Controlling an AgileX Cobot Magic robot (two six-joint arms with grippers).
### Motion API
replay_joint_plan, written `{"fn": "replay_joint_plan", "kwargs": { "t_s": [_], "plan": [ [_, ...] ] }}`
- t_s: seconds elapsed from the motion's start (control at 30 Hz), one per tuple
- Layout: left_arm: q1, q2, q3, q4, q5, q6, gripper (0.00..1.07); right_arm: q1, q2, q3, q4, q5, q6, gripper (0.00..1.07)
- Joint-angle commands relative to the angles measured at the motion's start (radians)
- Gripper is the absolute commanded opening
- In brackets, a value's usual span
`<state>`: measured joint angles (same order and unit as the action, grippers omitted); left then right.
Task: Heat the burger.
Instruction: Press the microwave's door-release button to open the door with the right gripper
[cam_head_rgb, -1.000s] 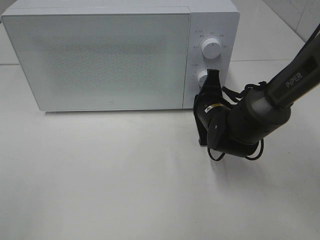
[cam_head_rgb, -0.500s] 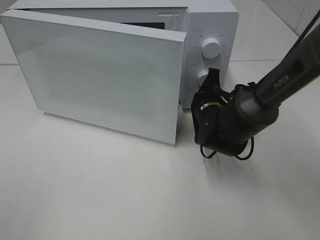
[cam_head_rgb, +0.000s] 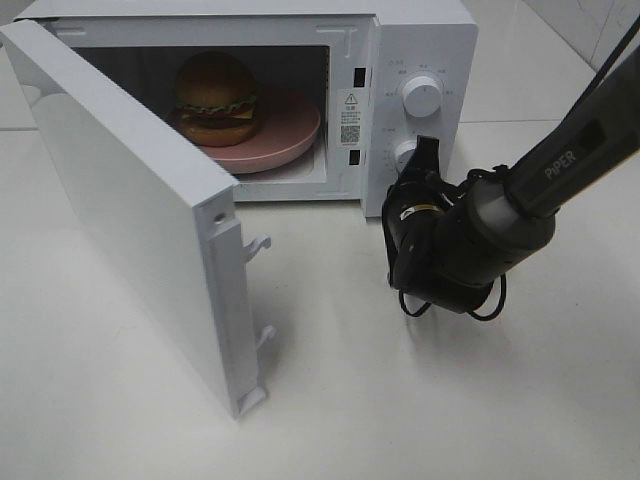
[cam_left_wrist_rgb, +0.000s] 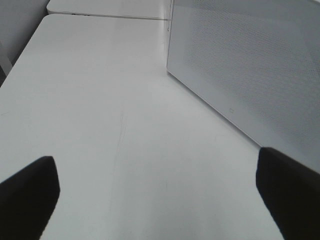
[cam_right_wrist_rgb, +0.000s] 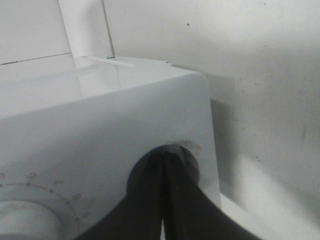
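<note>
The door (cam_head_rgb: 130, 210), shut a second ago and ajar half a second ago, now stands swung wide, showing the burger (cam_head_rgb: 217, 97) on a pink plate (cam_head_rgb: 290, 135) inside the microwave (cam_head_rgb: 420, 40). The right end effector (cam_head_rgb: 428, 150), fingers pressed together, remains with its tips at the lower knob (cam_head_rgb: 403, 157). The left end effector (cam_left_wrist_rgb: 155, 155) is spread wide over the table (cam_left_wrist_rgb: 90, 100), holding nothing.

Bright, even overhead light washes the white table (cam_head_rgb: 400, 400) pale in the high view, with soft shadows under the microwave door (cam_head_rgb: 130, 220) and right arm (cam_head_rgb: 560, 170); the oven cavity (cam_head_rgb: 300, 70) is dimmer. Close to the lens, the right gripper (cam_right_wrist_rgb: 164, 161) is a dark blur, glare streaks the microwave top (cam_right_wrist_rgb: 100, 80), and the left gripper's fingers (cam_left_wrist_rgb: 27, 200) show black, unfocused.
</note>
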<state>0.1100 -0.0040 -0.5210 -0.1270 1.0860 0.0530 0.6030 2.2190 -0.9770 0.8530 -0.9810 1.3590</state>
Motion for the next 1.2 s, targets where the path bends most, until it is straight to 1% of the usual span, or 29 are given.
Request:
{"fn": "replay_joint_plan", "kwargs": {
  "t_s": [0.03, 0.2, 0.33, 0.43, 0.7, 0.8, 0.9, 1.03, 1.2],
  "plan": [
    [0.003, -0.018, 0.004, 0.001, -0.014, -0.005, 1.00, -0.043, -0.010, -0.075, -0.193, -0.259, 0.013, 0.00],
    [0.003, -0.018, 0.004, 0.001, -0.014, -0.005, 1.00, -0.043, -0.031, -0.043, -0.190, -0.217, 0.008, 0.00],
    [0.003, -0.018, 0.004, 0.001, -0.014, -0.005, 1.00, -0.041, -0.064, -0.028, -0.180, -0.111, -0.019, 0.00],
    [0.003, -0.018, 0.004, 0.001, -0.014, -0.005, 1.00, -0.041, -0.076, -0.021, -0.177, -0.097, -0.032, 0.00],
    [0.003, -0.018, 0.004, 0.001, -0.014, -0.005, 1.00, -0.041, -0.112, 0.038, -0.170, -0.036, -0.058, 0.00],
    [0.003, -0.018, 0.004, 0.001, -0.014, -0.005, 1.00, -0.041, -0.123, 0.062, -0.178, -0.007, -0.062, 0.00],
    [0.003, -0.018, 0.004, 0.001, -0.014, -0.005, 1.00, -0.041, -0.140, 0.086, -0.216, 0.043, -0.069, 0.00],
    [0.003, -0.018, 0.004, 0.001, -0.014, -0.005, 1.00, -0.041, -0.155, 0.105, -0.225, 0.064, -0.069, 0.00],
    [0.003, -0.018, 0.004, 0.001, -0.014, -0.005, 1.00, -0.041, -0.193, 0.158, -0.254, 0.097, -0.077, 0.00]
  ]
}}
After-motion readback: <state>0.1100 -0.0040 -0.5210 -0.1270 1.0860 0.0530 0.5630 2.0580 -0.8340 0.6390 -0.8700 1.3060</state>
